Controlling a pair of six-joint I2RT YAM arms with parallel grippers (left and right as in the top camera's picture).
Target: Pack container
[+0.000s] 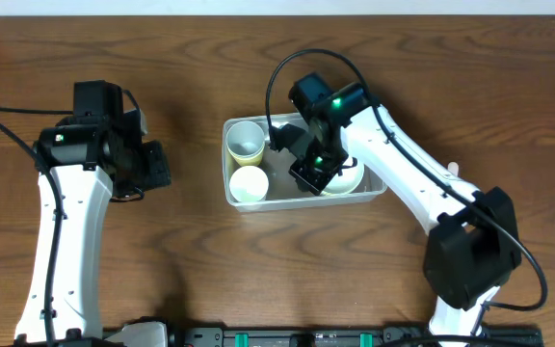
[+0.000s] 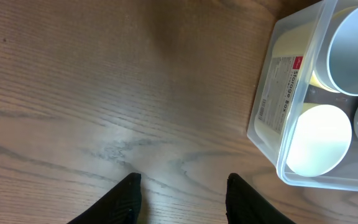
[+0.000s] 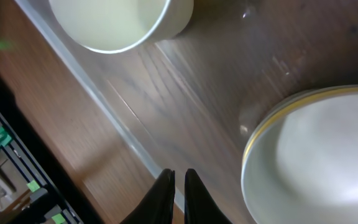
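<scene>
Right fingers (image 3: pixel 165 190) closed, empty, inside container (image 1: pixel 227 169) between cups (image 1: pixel 248 141) and bowl (image 3: pixel 316 155); left fingers (image 2: pixel 124 198) apart, empty, over desk (image 2: pixel 73 93) left of container.

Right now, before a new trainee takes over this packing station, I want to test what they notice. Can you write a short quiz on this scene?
1. How many cups stand inside the container?
2. True or false: the left gripper is inside the container.
3. The right gripper is: A) wide open, B) shut and empty, C) shut on a cup.
Key: 1. Two. 2. False; it is open over the table, beside the container. 3. B.
</scene>
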